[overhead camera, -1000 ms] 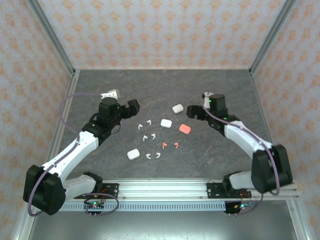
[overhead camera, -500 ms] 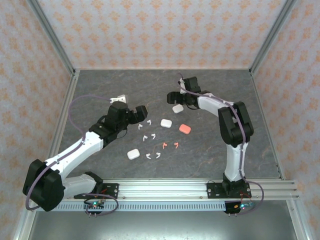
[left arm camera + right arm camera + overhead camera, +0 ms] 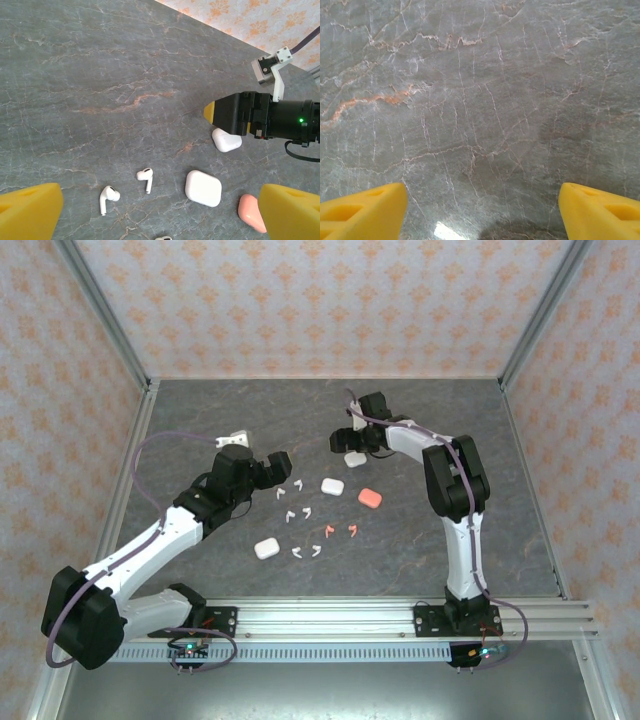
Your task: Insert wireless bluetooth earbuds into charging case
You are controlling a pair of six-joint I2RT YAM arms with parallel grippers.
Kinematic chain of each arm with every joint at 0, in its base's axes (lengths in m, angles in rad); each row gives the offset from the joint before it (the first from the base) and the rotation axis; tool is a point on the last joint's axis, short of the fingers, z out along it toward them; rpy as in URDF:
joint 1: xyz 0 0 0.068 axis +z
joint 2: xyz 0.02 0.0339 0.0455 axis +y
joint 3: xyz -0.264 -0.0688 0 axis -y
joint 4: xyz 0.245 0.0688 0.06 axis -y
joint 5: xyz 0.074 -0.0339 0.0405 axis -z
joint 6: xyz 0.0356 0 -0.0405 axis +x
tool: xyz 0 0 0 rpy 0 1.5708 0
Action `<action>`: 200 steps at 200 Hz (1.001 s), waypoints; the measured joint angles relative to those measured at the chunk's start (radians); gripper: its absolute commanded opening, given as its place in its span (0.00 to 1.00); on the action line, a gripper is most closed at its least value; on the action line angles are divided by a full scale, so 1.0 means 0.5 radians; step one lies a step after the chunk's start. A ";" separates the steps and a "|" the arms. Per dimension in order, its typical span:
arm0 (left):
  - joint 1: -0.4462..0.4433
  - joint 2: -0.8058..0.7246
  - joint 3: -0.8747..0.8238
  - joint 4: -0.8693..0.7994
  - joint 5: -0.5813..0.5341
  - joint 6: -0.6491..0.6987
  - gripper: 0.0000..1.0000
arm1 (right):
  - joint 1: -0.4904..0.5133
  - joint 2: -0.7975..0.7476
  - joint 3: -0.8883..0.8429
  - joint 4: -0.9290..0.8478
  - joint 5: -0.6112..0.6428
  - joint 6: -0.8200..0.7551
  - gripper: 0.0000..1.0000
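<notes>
Several white earbuds (image 3: 298, 483) and two salmon-pink earbuds (image 3: 330, 530) lie scattered mid-table. Around them sit closed charging cases: a white case at the back (image 3: 354, 457), a white one in the middle (image 3: 332, 486), a pink one (image 3: 370, 498) and a white one nearer me (image 3: 266, 549). My left gripper (image 3: 272, 466) hangs open just left of the earbuds; its wrist view shows two white earbuds (image 3: 145, 177) and the middle case (image 3: 203, 188) ahead. My right gripper (image 3: 346, 443) is open right by the back case (image 3: 226, 140), with bare stone between its fingers (image 3: 365, 210).
The dark stone table (image 3: 200, 420) is fenced by patterned walls and metal posts (image 3: 110, 335). A rail (image 3: 330, 618) carrying both arm bases runs along the near edge. The right arm's elbow (image 3: 455, 475) stands over the table right of the pink case.
My right arm has swung left from the right side of the table to the back white case, its jaws narrowing slightly. The left gripper has shifted a little right towards the earbuds.
</notes>
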 measured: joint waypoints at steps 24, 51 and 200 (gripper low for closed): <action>-0.001 0.000 0.000 -0.020 -0.007 0.000 1.00 | 0.001 -0.041 -0.068 0.002 -0.008 -0.072 0.79; 0.000 0.000 0.000 -0.026 -0.013 0.000 1.00 | 0.001 -0.158 -0.229 -0.021 -0.044 -0.159 0.79; -0.001 0.003 0.000 -0.059 -0.055 0.006 1.00 | 0.214 -0.266 -0.311 -0.296 0.359 -0.431 0.67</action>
